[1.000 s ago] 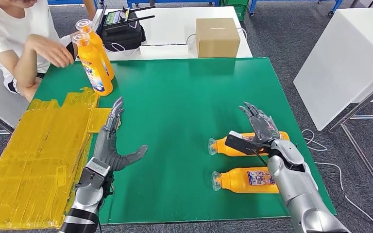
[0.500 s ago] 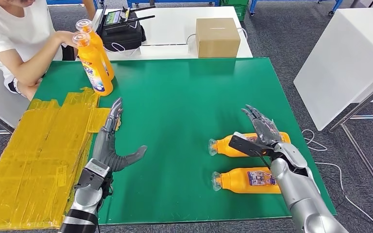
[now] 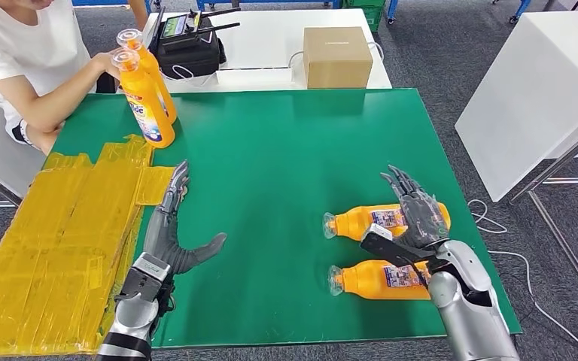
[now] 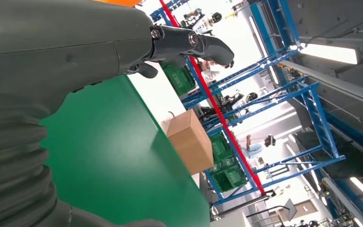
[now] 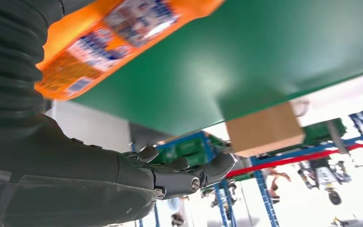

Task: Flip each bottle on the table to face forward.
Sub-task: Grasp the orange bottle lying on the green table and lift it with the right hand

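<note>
My right hand [image 3: 415, 218], fingers spread and holding nothing, is pulling back toward me, now hovering between the far lying orange bottle [image 3: 380, 220] and the near one [image 3: 380, 278], so I'm likely targeting the near bottle next. Left hand [image 3: 171, 226] staying open and idle high above the green table [image 3: 286, 150]. Person's hand [image 3: 107, 60] now touching the upright bottles [image 3: 144, 94].

The counter's [image 3: 271, 150] green middle lies bare. Two lying bottles [image 3: 376, 220] crowd its right edge; two upright bottles [image 3: 144, 101] and a person's hand [image 3: 107, 62] occupy its far left corner.
</note>
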Robot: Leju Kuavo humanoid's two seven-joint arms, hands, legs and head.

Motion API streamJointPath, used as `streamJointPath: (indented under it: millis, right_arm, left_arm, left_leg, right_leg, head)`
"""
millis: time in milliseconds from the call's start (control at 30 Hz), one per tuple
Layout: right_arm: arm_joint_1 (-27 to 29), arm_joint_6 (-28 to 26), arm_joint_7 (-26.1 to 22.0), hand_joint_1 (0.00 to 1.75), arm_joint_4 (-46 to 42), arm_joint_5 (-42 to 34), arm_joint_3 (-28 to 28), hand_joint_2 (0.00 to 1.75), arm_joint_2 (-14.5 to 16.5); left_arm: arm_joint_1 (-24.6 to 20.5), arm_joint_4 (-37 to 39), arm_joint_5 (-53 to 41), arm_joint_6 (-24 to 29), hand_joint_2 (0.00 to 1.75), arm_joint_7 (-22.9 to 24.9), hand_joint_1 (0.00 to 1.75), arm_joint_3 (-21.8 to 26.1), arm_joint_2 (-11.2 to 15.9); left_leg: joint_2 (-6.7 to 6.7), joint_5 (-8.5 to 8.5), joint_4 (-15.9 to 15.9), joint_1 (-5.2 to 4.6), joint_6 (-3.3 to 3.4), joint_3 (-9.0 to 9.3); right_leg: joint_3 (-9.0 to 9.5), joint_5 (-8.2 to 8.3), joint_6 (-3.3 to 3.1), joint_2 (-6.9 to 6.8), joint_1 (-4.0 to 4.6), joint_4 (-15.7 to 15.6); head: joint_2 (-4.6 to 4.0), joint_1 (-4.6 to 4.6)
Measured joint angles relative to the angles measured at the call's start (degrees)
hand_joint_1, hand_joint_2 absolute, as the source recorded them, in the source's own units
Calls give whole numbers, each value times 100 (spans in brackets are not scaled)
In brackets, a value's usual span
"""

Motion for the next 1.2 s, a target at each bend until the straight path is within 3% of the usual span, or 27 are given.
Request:
streamJointPath:
  millis: [667, 833, 1200]
  right_arm:
    - [-170, 280, 319, 0, 486, 640, 146, 175, -611]
    - [-455, 186, 572, 0, 1018, 1047, 249, 175, -619]
    - [-1397, 425, 418, 0, 2499, 1120, 470, 175, -733]
  left_arm:
    - [-20, 39, 37, -2, 175, 5, 0, 2, -9]
    - [-49, 83, 72, -20, 175, 1, 0, 3, -20]
    - [-265, 292, 190, -112, 175, -70, 0, 7, -41]
  left_leg:
    - [0, -1, 1, -2, 1, -3]
    - [0, 0, 1, -1, 1, -3]
    - [-1, 0, 4, -2, 1, -2]
  right_leg:
    - [-1, 1, 1, 0, 0, 0]
    - [-2, 1, 1, 0, 1, 1]
    - [-2, 2, 2, 0, -1, 1]
  head:
    - [0, -1]
    - [0, 0]
    - [0, -2]
